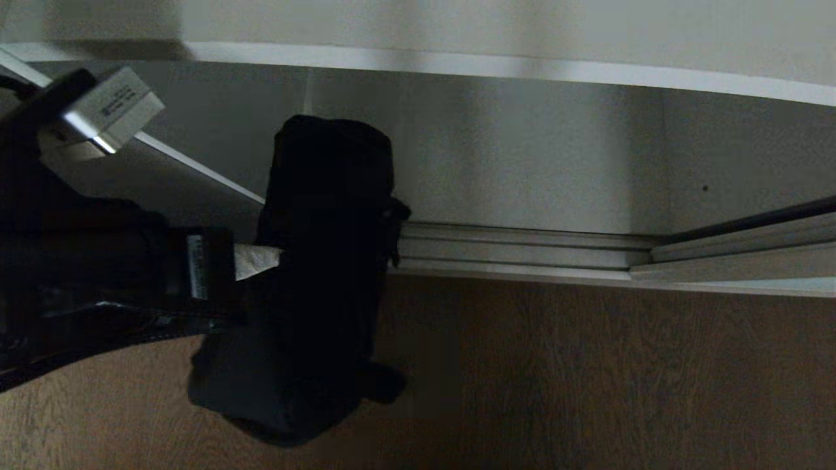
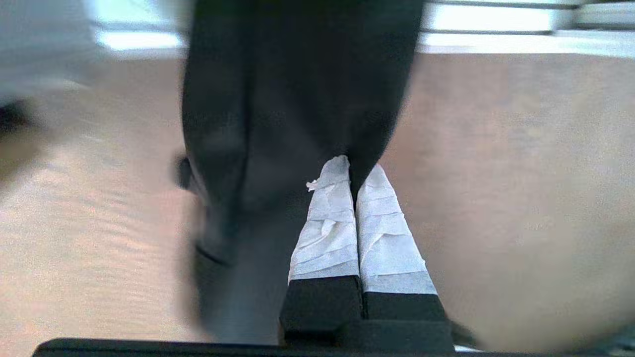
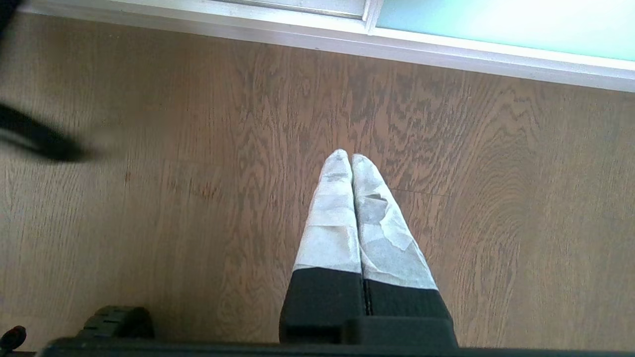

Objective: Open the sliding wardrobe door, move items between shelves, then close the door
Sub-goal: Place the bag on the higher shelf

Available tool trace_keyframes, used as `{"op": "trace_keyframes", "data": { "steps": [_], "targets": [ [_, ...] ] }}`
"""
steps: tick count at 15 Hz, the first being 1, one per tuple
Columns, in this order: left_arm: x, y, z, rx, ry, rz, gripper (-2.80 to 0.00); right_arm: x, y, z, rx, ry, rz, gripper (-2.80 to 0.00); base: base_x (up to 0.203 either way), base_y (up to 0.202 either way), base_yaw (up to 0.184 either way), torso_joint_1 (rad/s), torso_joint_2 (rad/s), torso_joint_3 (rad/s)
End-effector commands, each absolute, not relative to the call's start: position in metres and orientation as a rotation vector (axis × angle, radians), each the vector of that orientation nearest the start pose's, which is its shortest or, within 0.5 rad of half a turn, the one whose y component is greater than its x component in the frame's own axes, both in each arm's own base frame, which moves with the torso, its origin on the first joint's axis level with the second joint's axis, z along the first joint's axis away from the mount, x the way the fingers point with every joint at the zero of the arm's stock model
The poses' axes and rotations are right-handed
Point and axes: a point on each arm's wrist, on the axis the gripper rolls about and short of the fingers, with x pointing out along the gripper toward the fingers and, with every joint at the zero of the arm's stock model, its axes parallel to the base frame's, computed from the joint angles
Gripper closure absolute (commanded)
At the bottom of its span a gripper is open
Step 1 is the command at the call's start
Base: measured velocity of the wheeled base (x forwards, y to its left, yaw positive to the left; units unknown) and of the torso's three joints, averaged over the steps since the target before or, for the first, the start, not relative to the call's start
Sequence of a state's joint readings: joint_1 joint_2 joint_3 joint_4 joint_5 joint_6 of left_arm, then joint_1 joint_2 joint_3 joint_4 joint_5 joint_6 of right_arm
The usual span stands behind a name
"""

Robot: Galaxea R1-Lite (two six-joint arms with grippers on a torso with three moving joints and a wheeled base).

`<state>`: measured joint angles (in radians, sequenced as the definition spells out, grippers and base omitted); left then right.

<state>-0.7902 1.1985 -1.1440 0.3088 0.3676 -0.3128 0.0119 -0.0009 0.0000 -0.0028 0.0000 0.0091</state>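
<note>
The black fabric bag hangs in the air on the left of the head view, in front of the wardrobe's open lower bay and above the floor. My left gripper reaches in from the left and is shut on a fold of its fabric. In the left wrist view the taped fingers pinch the bag's edge at their tips. A white shelf runs across the top of the head view. The frosted blue-green sliding door shows in the right wrist view. My right gripper hangs shut and empty over the floor.
The ribbed silver floor track runs along the wardrobe's base, with brown wood floor in front of it. The grey back wall of the bay lies behind the bag. A dark blurred shape crosses the edge of the right wrist view.
</note>
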Motion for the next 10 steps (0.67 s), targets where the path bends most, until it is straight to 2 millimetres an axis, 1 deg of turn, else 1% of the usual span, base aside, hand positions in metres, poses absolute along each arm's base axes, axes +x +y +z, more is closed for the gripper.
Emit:
{"op": "trace_keyframes", "data": {
  "steps": [1,3,7,10],
  "targets": [
    [0.097,-0.084,0.314,-0.084,0.319,-0.337,0.00,-0.023,0.000,0.076,0.009,-0.005,0.012,0.00,0.000,0.000,0.000,0.000,0.00,0.000],
    [0.084,-0.069,0.312,-0.053,0.336,-0.311,0.00,-0.023,0.000,0.076,0.009,-0.005,0.012,0.00,0.000,0.000,0.000,0.000,0.00,0.000],
    [0.080,-0.051,0.319,0.051,0.272,-0.195,0.00,-0.023,0.000,0.076,0.009,-0.005,0.012,0.00,0.000,0.000,0.000,0.000,0.00,0.000],
    [0.074,-0.035,0.331,0.041,0.222,-0.116,0.00,-0.023,0.000,0.076,0.009,-0.005,0.012,0.00,0.000,0.000,0.000,0.000,0.00,0.000]
  ]
}}
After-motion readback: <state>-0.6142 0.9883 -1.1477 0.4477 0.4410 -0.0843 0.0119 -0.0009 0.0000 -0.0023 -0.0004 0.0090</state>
